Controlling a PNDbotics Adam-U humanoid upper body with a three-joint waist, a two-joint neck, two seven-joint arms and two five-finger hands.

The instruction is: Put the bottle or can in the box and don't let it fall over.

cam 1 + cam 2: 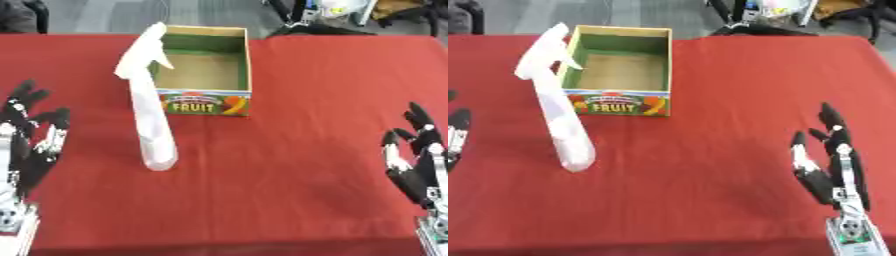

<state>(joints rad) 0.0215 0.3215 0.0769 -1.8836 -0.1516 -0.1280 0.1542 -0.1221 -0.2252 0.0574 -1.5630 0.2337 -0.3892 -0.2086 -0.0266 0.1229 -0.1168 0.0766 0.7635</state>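
A tall white spray bottle (150, 115) stands upright on the red tablecloth, just in front of the box's left corner, its trigger head overlapping the box's left wall in the picture. The open cardboard fruit box (208, 102), green inside with a brown floor and "FRUIT" on its front, holds nothing. My left hand (31, 142) rests open at the left edge, fingers up, well apart from the bottle. At the lower right my right hand (826, 167) is open too, far from both bottle and box.
The red cloth (289, 165) covers the whole table. Dark equipment and cables (324, 15) lie beyond the far edge, behind the box.
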